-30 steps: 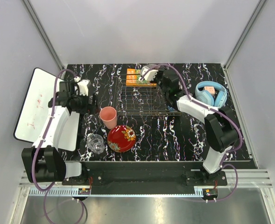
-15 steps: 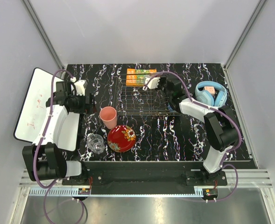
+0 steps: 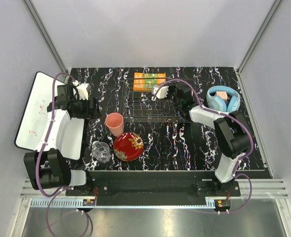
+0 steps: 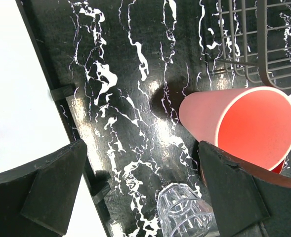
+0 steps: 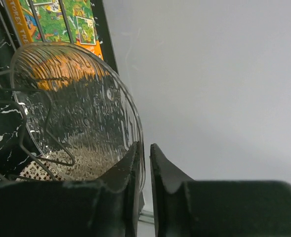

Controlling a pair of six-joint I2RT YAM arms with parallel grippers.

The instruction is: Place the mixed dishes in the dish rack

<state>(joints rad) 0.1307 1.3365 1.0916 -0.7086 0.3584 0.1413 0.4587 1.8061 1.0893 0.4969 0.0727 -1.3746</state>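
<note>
My right gripper [image 3: 157,92] is shut on the rim of the clear bowl [image 5: 76,108] and holds it on edge over the back of the wire dish rack [image 3: 150,106]; in the wrist view its fingertips [image 5: 144,153] pinch the rim. A beige patterned surface [image 5: 81,165] shows through the bowl. My left gripper [image 3: 96,107] is open and empty above the table, left of the pink cup [image 3: 114,122], which also shows in the left wrist view [image 4: 244,123]. The small clear glass cup [image 3: 101,151] and the red floral bowl [image 3: 129,146] sit near the front. The blue patterned bowl is barely in view, in the rack beside my right gripper.
The orange-green box [image 3: 149,80] lies just behind the rack. Light-blue headphones [image 3: 223,98] lie at the right. A flat white board [image 3: 36,111] leans at the left edge, close beside my left arm. The rack's corner [image 4: 254,39] is near the pink cup.
My right gripper has come nearer and lower with the clear bowl, from over the box to over the rack. My left gripper has hardly moved.
</note>
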